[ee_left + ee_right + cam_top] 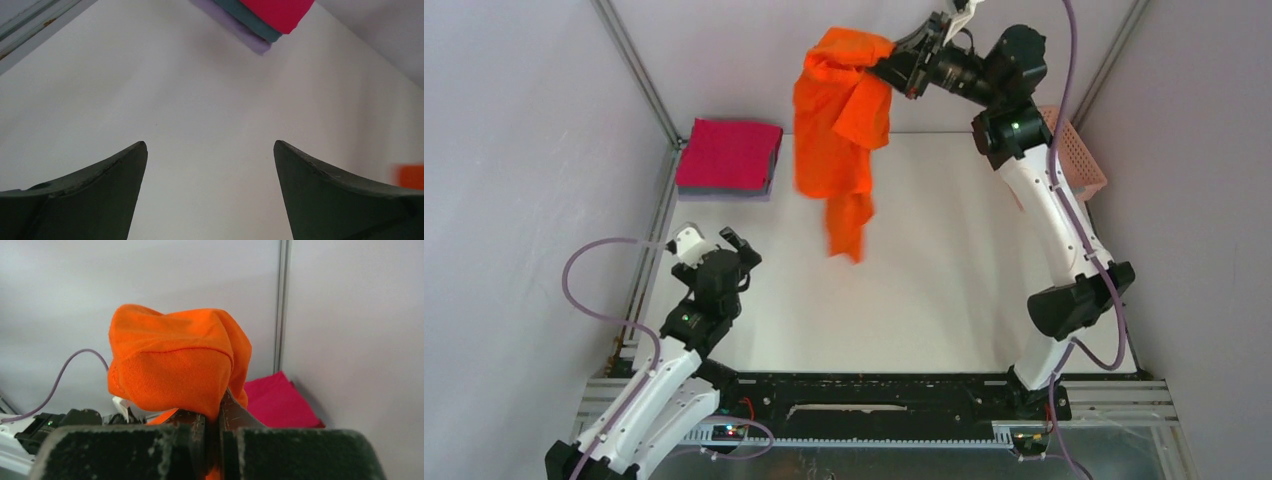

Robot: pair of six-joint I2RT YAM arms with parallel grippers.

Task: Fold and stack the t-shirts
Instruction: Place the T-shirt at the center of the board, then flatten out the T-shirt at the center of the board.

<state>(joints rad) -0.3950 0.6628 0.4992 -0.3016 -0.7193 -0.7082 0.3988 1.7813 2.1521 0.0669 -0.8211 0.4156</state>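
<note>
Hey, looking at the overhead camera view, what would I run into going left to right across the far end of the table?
folded shirt stack → orange t-shirt → pale pink basket

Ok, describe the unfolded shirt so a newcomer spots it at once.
Start at the white table and find the right gripper, raised by the back wall. The orange t-shirt hangs from it, bunched. Unlike the folded shirts stacked flat in the back left corner, it is loose and dangling.
</note>
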